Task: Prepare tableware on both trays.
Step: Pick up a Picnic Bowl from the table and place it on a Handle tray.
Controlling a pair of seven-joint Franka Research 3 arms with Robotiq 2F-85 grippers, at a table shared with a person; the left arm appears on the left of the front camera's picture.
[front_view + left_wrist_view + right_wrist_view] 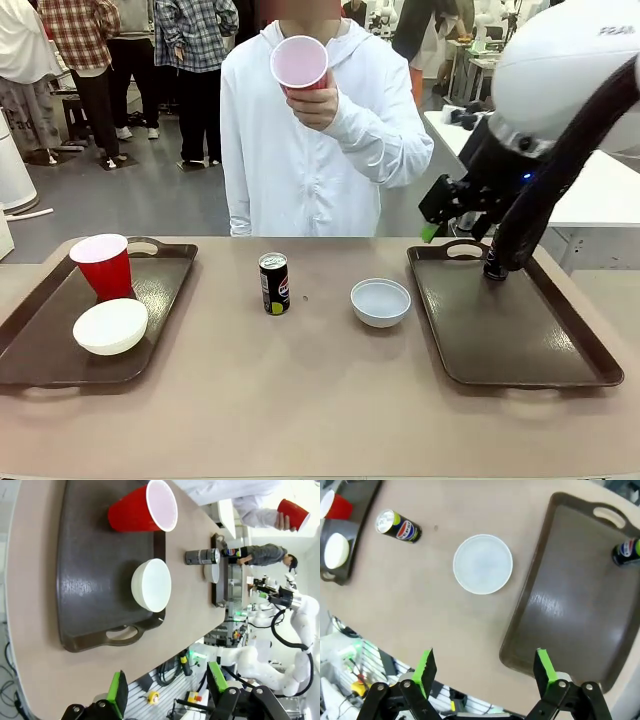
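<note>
left tray (40,340): red cup (103,265) + white bowl (110,326) on it | centre of table (300,400): black can (274,283), second bowl (380,302) | top centre: person's hand (318,103) holding other cup (299,63) | right tray (500,330): second can (625,552) in its corner | left gripper (167,685), right gripper (485,667) both spread, empty

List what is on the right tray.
One black can sits near the handle end of the right tray; the rest is bare. From the front, the right arm covers that corner.

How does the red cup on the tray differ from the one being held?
The tray cup stands on the left tray; the held cup is up in the person's hand. The tray cup is upright; the held cup is tipped, mouth toward the camera. Both are red outside, white inside.
</note>
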